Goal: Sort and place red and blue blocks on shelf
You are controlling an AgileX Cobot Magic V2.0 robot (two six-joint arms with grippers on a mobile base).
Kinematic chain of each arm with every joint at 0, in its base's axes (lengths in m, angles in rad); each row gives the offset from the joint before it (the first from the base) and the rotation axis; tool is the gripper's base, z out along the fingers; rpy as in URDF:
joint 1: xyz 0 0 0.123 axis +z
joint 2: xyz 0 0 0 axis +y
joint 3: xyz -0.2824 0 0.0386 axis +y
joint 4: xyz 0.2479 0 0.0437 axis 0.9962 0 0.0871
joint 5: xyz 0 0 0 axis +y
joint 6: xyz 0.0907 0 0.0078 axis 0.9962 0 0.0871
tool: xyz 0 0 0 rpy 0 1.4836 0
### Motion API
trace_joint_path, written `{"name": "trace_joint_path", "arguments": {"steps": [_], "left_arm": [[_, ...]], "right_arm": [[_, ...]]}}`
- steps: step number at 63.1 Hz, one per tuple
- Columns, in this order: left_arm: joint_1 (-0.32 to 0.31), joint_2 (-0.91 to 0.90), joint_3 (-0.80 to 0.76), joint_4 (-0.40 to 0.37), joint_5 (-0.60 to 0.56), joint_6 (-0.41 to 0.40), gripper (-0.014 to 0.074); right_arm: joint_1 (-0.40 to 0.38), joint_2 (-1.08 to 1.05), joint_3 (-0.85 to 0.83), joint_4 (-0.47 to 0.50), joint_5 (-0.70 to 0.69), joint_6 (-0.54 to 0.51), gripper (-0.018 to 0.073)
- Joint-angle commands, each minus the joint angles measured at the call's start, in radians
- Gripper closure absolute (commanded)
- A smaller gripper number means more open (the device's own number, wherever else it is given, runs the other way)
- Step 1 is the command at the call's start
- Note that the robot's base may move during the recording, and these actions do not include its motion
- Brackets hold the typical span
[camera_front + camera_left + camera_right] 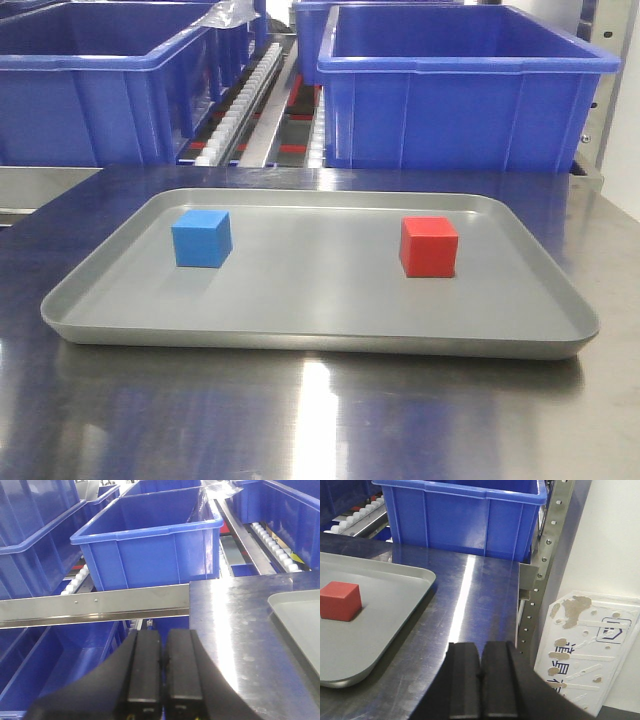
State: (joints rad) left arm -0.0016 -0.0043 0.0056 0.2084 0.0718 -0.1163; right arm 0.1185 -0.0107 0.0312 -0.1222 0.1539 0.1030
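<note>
The left hand (164,636) is hanging off the left edge of the worktop (320,420) and the right hand (481,652) is hovering over its right edge, each with fingers pressed together and gripping nothing. Beyond them the grey tray (300,335) is lying flat on the worktop, carrying the blue block (201,238) on its left side and the red block (429,246) on its right, well apart and both untouched. Behind the tray the shelf (95,605) is running across, its roller tracks (245,100) largely taken up by large blue bins (460,90). Judging from this, the main risk is a hand coming down before spreading and shoving a cube across the smooth tray. A low carry could also be catching the tray's raised lip or the shelf's front rail, and a cube released over the rollers may be slipping between them.
</note>
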Motion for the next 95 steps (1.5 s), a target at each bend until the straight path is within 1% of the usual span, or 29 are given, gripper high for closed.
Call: {"name": "trace_joint_path", "arguments": {"steps": [1,95], "left_arm": [[-0.001,-0.02,0.033,-0.009,-0.092,0.001,0.0472],[-0.001,-0.02,0.033,-0.009,-0.092,0.001,0.0472]], "right_arm": [[0.0,-0.017,-0.009,-0.002,-0.091,-0.002,0.051],[0.0,-0.017,-0.009,-0.009,-0.093,-0.002,0.051]]}}
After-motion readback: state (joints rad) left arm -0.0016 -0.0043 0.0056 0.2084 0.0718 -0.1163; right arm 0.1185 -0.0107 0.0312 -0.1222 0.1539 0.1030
